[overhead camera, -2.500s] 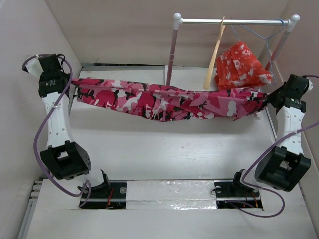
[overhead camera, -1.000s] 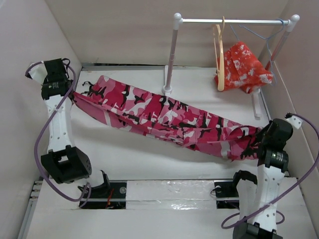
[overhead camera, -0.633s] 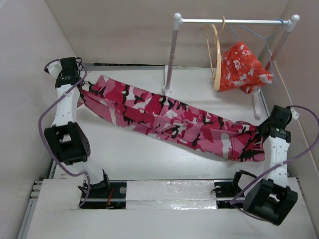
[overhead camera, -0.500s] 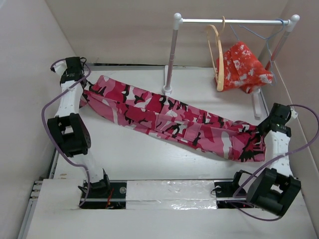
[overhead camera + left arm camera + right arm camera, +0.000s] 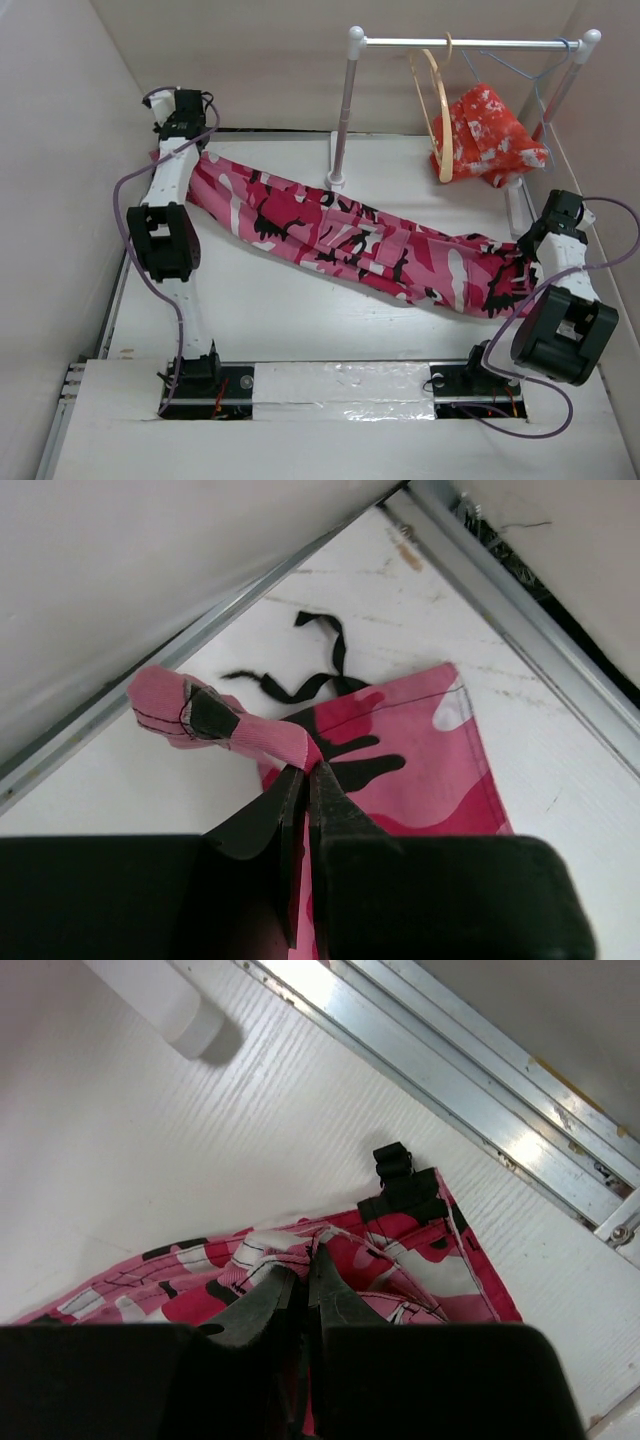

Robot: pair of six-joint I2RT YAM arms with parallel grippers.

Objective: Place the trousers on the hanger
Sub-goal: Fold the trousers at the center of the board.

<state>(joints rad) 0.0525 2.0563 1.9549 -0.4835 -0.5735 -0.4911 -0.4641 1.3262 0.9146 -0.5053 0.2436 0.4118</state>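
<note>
White-painted boards make up the table [image 5: 300, 320], with a strip of silvery tape [image 5: 340, 385] along its near edge at the bottom of the overhead frame, between the two arm bases. Plain pinkish-beige walls [image 5: 230, 60] box the table in on three sides, and an aluminium track [image 5: 450, 1090] runs along where the floor meets the wall.

Across the middle lie the trousers [image 5: 360, 240], one pair, stretched in a diagonal band from upper left down to the right of centre and resting on the table. The right gripper [image 5: 305, 1255] is clenched on a pinch of the cloth at the right-hand end, beside a black buckle tab [image 5: 400, 1185]. Further back, in the upper left, the left gripper [image 5: 305, 772] is pinched tight on the other end, near a loose black drawstring [image 5: 310, 675].

At the back, upper right, one clothes rail [image 5: 460, 43] stands on two white posts. It carries two hangers: the wooden hanger [image 5: 437, 120], bare, and a thin wire hanger [image 5: 520, 70], which seems to hold the single red-orange garment [image 5: 490, 125].
</note>
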